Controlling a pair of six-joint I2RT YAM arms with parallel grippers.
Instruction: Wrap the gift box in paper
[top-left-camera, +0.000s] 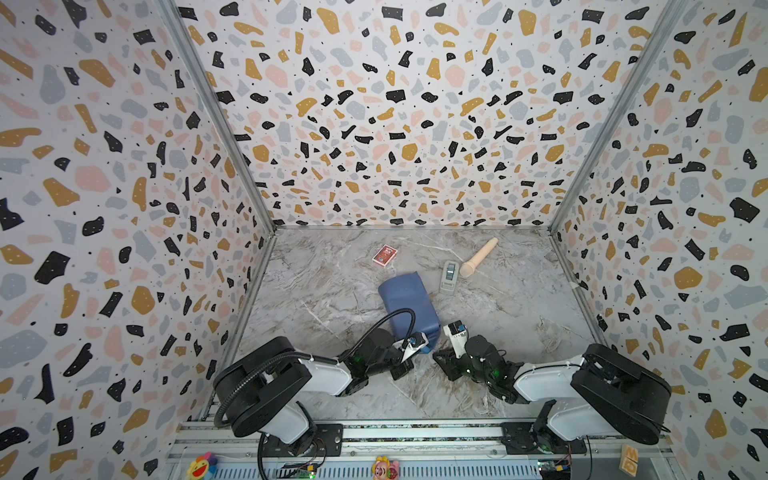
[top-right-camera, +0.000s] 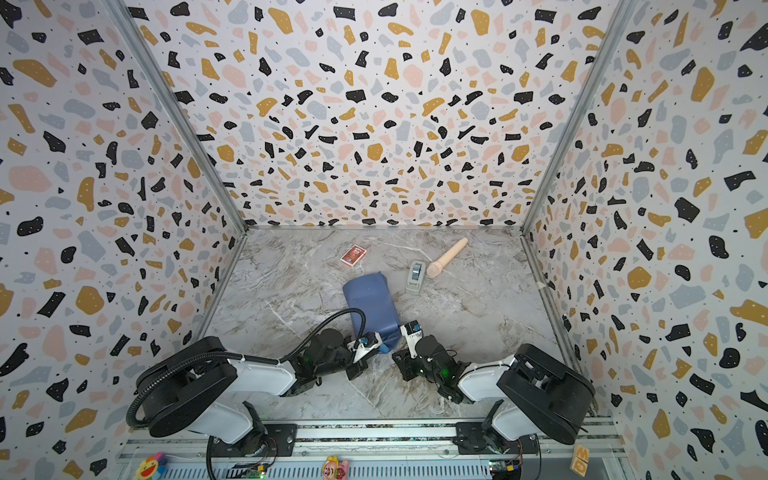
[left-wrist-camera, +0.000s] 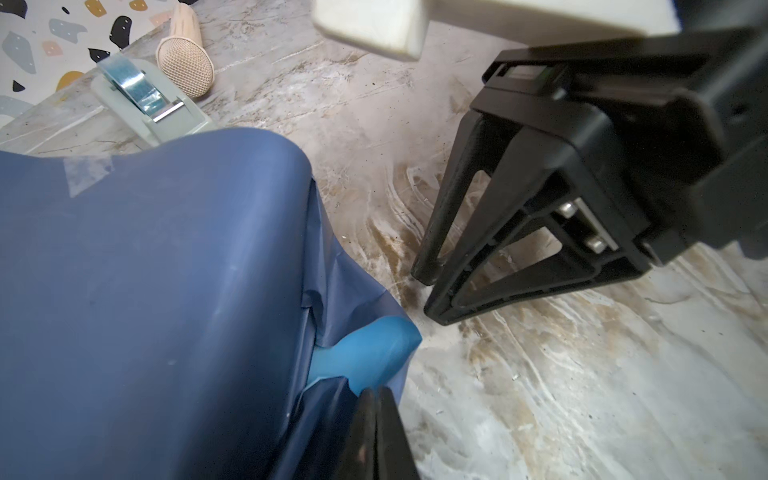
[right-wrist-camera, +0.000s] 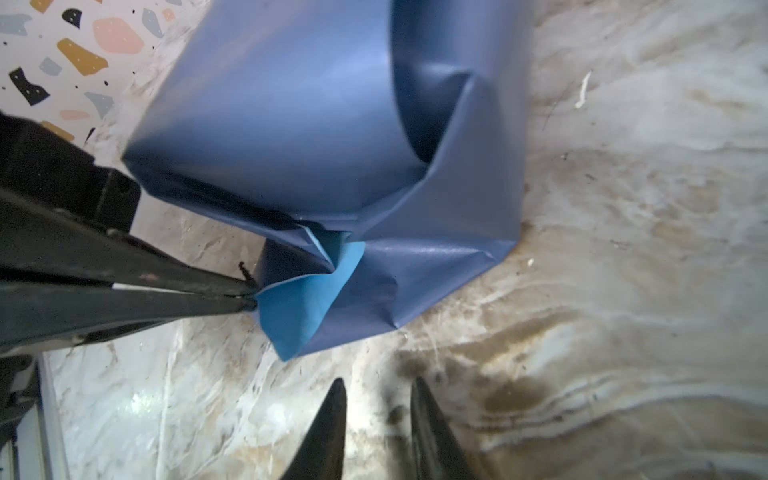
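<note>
DESK: Pinched black fingers right at the lens. Whose are they?

PHOTOG: Left gripper (left-wrist-camera: 376, 395), closed tight on the pale-blue underside corner of the paper (left-wrist-camera: 145, 270). Right gripper (right-wrist-camera: 379, 386) hangs just beside that corner over bare table (top-left-camera: 519, 332), fingers a narrow gap apart, holding nothing.

DESK: And the gift box?

PHOTOG: Hidden. The paper is rolled round it, with one strip of tape (left-wrist-camera: 87, 174) on top. It lies mid-table, unfinished end toward the near edge, where both arms work.

DESK: What makes this fold come out clean?

PHOTOG: My read: keep the pinched flap taut and low and draw it flat across the open end, letting the right fingers press the loose side pleat in first. It's a thin sheet, so a hard tug could tear it or drag the parcel. The tape dispenser (top-left-camera: 449, 277) waits close beside the parcel, toward the far edge.
</note>
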